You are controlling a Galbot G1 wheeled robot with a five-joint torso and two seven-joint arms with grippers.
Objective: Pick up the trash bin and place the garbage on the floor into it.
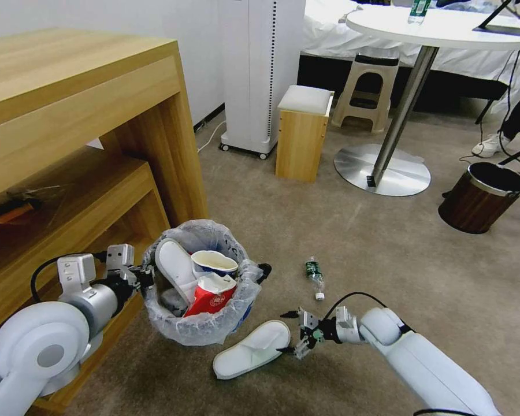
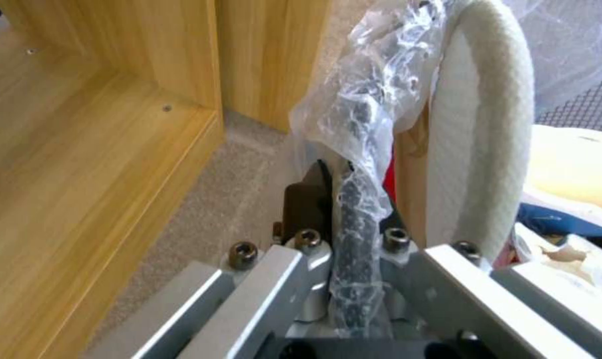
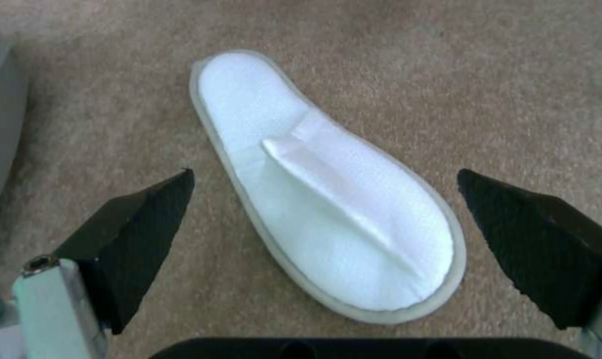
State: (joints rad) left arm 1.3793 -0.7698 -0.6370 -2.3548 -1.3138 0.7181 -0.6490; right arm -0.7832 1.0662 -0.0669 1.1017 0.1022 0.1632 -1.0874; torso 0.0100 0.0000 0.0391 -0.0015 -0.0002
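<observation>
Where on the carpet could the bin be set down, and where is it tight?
Bare floor lies between the small bottle, the round table's base and the wood-grain bin. It is crowded by the shelf unit, where the left gripper holds the trash bin near the slipper and the open right gripper.

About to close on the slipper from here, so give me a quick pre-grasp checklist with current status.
1. Right gripper open: ok, fingers spread wide.
2. Slipper between the fingers: ok in the right wrist view, though the gripper is above it, not touching.
3. Slipper lying flat on the floor: ok.
4. Left gripper shut on the trash bin rim: ok, bag and rim pinched.
5. Room in the bin: not ok, a slipper, cup and red carton already crowd it.
6. Small bottle still on the floor: not ok, remains.
</observation>
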